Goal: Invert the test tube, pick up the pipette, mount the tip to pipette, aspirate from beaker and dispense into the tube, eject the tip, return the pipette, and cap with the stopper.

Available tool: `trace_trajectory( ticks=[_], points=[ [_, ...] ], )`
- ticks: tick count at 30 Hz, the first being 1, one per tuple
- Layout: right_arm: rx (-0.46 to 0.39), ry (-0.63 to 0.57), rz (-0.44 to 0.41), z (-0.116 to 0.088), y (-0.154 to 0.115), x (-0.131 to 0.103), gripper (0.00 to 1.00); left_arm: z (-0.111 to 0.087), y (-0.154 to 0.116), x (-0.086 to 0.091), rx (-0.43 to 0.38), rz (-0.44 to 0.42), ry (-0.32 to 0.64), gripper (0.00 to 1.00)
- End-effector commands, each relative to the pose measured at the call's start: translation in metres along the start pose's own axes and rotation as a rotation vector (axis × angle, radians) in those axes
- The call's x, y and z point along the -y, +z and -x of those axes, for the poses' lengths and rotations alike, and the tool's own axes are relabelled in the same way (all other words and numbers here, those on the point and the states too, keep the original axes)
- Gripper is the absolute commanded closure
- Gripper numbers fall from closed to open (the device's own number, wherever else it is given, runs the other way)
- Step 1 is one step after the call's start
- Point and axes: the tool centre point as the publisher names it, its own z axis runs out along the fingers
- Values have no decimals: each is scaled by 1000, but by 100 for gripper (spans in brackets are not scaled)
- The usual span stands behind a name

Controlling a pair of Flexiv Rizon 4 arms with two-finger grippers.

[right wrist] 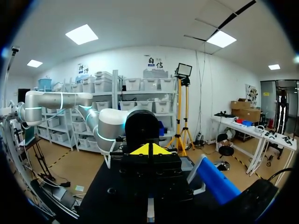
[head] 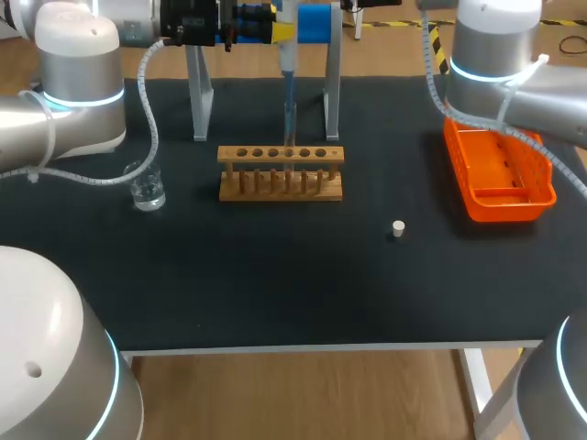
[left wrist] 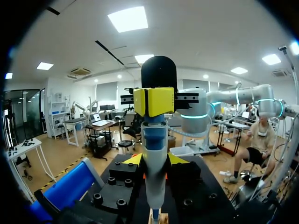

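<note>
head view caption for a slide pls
left pincer holding pipette over the rack, beaker at left, stopper at right

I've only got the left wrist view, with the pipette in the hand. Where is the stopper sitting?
Observer: In the head view the stopper stands by itself on the table, to the right of the wooden rack and nearer the front edge.
Operator: And the right hand, is it free to grab it?
Observer: The right wrist view shows the right hand with its yellow tips pressed together and nothing between them.
</note>
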Motion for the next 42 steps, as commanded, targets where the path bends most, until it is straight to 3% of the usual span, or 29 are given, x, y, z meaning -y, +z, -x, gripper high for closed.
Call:
trace_trajectory(
  ticks=[1,9,17,18,19,20,21,27,33,42],
  points=[
    [-3,4,-3,1,-1,10,100,2,-1,6,-3,-1,1,100],
    [-8,0,-3,2,-1,9,100,2,-1,6,-3,-1,1,100],
    [-3,-62,-2,2,-5,-20,100,2,-1,6,-3,-1,1,100],
    [-1,-68,-6,2,-6,-23,89,2,-1,6,-3,-1,1,100],
    [1,-73,-7,1,-8,-26,61,2,-1,6,-3,-1,1,100],
    [4,-79,-9,0,-10,-29,25,2,-1,6,-3,-1,1,100],
    [5,-86,-11,-1,-13,-31,0,2,-1,6,-3,-1,1,100],
    [1,-147,-6,-9,-35,-34,0,2,-1,6,-3,-1,1,100],
    [28,-193,-54,-17,-66,-19,0,2,-1,6,-3,-1,1,100],
    [19,-222,-112,-27,-109,50,0,2,-1,6,-3,-1,1,100]
  ],
)
